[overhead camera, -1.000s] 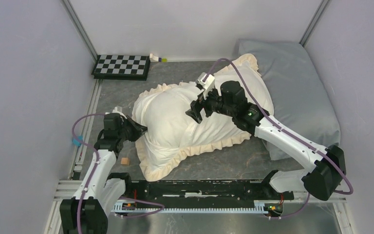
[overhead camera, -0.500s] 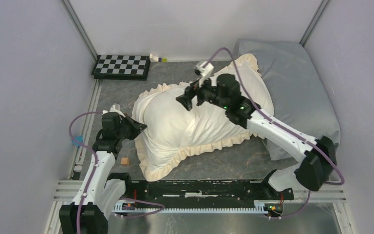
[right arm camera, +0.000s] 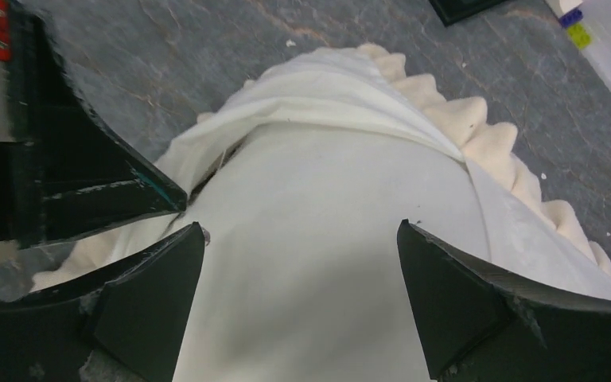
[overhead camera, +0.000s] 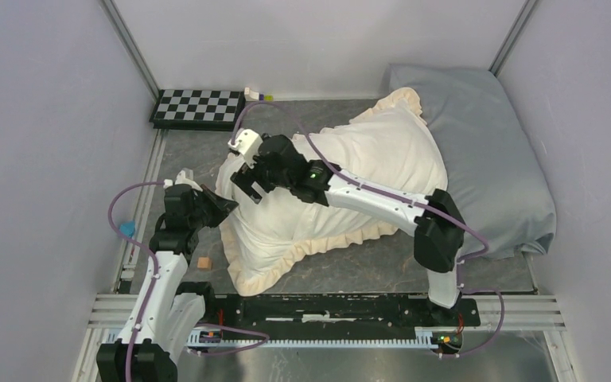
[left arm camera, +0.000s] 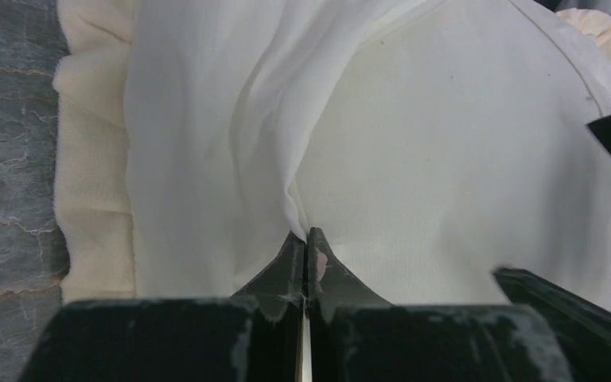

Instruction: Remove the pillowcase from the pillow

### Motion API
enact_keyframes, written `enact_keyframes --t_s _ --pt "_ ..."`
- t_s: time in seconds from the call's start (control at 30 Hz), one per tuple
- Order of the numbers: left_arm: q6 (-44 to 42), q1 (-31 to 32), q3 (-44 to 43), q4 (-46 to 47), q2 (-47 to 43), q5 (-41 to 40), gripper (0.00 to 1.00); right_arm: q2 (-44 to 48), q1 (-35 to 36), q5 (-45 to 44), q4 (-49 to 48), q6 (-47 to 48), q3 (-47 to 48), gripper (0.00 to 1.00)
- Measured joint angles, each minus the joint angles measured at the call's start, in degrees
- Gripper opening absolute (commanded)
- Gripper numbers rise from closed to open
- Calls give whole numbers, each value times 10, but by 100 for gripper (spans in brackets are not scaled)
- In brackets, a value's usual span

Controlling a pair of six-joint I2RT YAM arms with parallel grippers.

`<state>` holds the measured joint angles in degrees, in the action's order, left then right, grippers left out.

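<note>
The cream pillowcase point(overhead camera: 350, 171) with its ruffled frill point(overhead camera: 278, 270) lies bulging in the middle of the table. The pillow fills it and is hidden inside. My left gripper point(overhead camera: 219, 208) is at the case's left end, shut on a fold of its white fabric point(left arm camera: 306, 232), with the frill point(left arm camera: 87, 159) beside it. My right gripper point(overhead camera: 247, 181) hovers over the left part of the case, close to the left gripper. Its jaws are wide open and empty point(right arm camera: 301, 229), above smooth white fabric just below a loose flap point(right arm camera: 326, 87).
A pale blue-grey pillow point(overhead camera: 485, 143) lies at the back right, partly under the case. A checkerboard point(overhead camera: 199, 107) and small coloured blocks point(overhead camera: 258, 95) sit at the back wall. A small wooden block point(overhead camera: 204, 262) lies near the left arm. Walls close in on both sides.
My right arm has swung left across the case, from its upper middle to its left end near the left gripper, jaws still open. The left gripper has kept its hold.
</note>
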<state>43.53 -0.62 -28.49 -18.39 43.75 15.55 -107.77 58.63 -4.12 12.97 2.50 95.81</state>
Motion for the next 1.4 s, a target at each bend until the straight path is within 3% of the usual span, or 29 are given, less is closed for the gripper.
enact_keyframes --t_s 0.2,0.23,0.27,0.3,0.33,0.37,0.5,0.63,0.67,0.8,0.87,1.13,1.4 --pt "0 0 0 -4 -9 -13 2 -73 17 -66 66 27 43 96" --pt "0 0 0 -4 -10 -15 2 -81 19 -75 74 31 43 76" --pt "0 0 0 -4 -11 -17 2 -87 20 -83 78 34 43 47" --pt "0 0 0 -3 -11 -18 2 -91 20 -90 80 39 42 27" --pt "0 0 1 -3 -12 -19 2 -92 20 -93 78 43 37 10" --pt "0 0 3 -2 -12 -19 2 -89 20 -98 76 44 28 1" --pt "1 1 16 3 -13 -16 3 4 20 -88 -14 37 -126 0" --pt "1 7 34 0 -12 7 6 185 24 -60 -113 28 -322 0" --pt "1 9 38 -1 -11 15 13 225 25 -55 -125 27 -354 0" --pt "0 11 38 8 1 41 56 290 26 -46 -143 19 -407 0" --pt "-5 10 38 14 3 47 66 299 26 -37 -146 14 -425 0" --pt "-42 29 -31 -49 -24 10 70 327 27 -22 -169 -3 -457 0" --pt "-59 186 -118 -91 -17 -169 75 325 27 -10 -167 -18 -456 0"
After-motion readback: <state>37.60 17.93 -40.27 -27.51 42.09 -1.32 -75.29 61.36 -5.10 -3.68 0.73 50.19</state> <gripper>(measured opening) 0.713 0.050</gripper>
